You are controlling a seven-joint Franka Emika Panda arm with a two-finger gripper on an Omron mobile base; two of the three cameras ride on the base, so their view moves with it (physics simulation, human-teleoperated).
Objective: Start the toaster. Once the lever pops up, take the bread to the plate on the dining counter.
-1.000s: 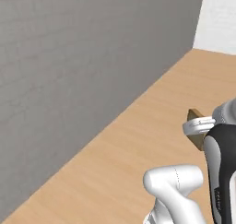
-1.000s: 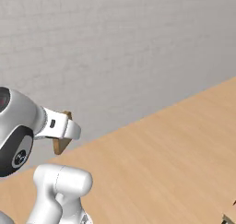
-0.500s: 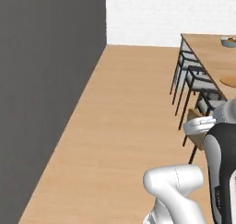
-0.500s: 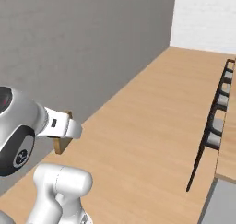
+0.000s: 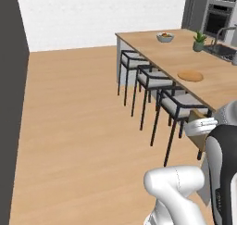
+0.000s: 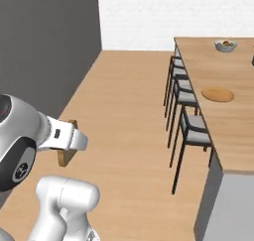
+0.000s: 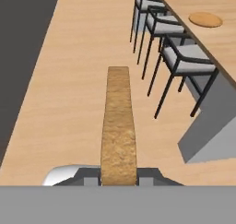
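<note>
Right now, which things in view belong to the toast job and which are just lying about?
Job:
- bread, edge-on in the gripper, jaws shut on it
- plate, bare
- dining counter

Lying about:
- bowl of fruit
- potted plant
- sink
- stools along the counter

Plate (image 5: 190, 75) on dining counter (image 5: 171, 53), chairs (image 5: 148, 79) alongside.

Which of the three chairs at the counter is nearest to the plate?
The middle chair; the plate lies on the counter right beside it.
</note>
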